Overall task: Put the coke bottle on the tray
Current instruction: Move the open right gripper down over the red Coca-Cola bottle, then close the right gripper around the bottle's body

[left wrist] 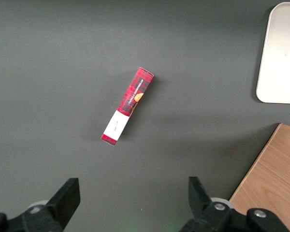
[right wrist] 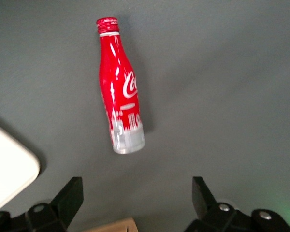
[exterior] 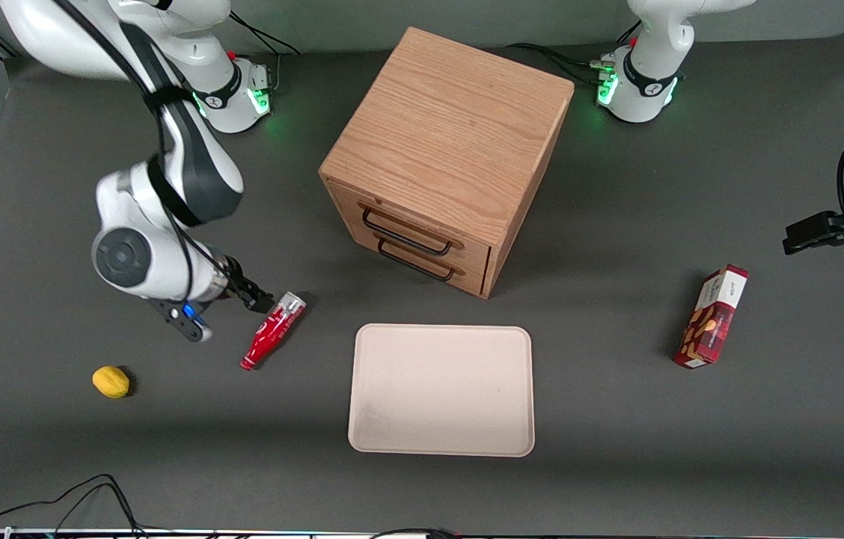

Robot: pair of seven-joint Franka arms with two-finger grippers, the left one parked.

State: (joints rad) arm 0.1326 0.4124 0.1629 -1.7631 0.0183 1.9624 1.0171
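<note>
The coke bottle [exterior: 272,331] lies on its side on the dark table, beside the tray toward the working arm's end. Its silvery base end points to the cabinet and its red neck points to the front camera. The pale beige tray [exterior: 442,389] lies flat in front of the cabinet's drawers, with nothing on it. My gripper [exterior: 256,299] hovers just off the bottle's base end, open and empty. In the right wrist view the whole bottle [right wrist: 120,89] shows, clear of the spread fingers [right wrist: 71,195], and a corner of the tray [right wrist: 9,171] shows too.
A wooden two-drawer cabinet [exterior: 444,157] stands farther from the front camera than the tray. A yellow lemon [exterior: 111,381] lies toward the working arm's end. A red snack box [exterior: 711,317] lies toward the parked arm's end and shows in the left wrist view [left wrist: 128,106].
</note>
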